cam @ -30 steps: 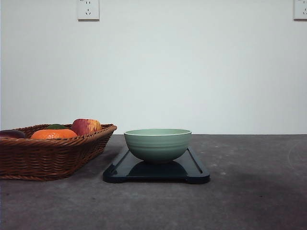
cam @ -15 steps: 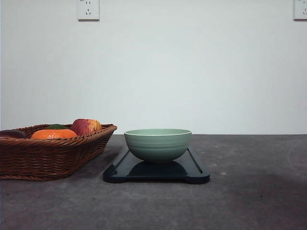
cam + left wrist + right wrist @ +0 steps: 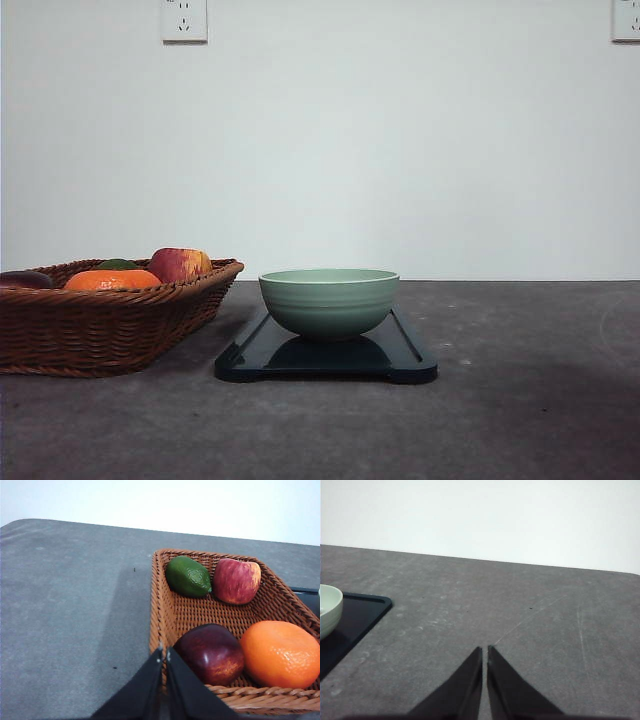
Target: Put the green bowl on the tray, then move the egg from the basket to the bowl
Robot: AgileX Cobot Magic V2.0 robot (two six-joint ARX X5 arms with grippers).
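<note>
The pale green bowl (image 3: 329, 300) stands upright on the dark tray (image 3: 405, 358) at the table's middle; its rim (image 3: 329, 605) and the tray's corner (image 3: 360, 615) also show in the right wrist view. The brown wicker basket (image 3: 100, 325) sits to the left of the tray, holding fruit. No egg is visible in the basket or in the bowl. My left gripper (image 3: 164, 654) is shut with nothing in it, near the basket's (image 3: 200, 615) near rim. My right gripper (image 3: 484, 650) is shut and empty over bare table, right of the tray.
In the basket lie a green lime (image 3: 188, 576), a red apple (image 3: 236, 580), a dark plum-like fruit (image 3: 212, 653) and an orange (image 3: 280, 653). Grey tabletop (image 3: 530, 400) stretches right of the tray. A white wall with sockets (image 3: 184, 19) stands behind.
</note>
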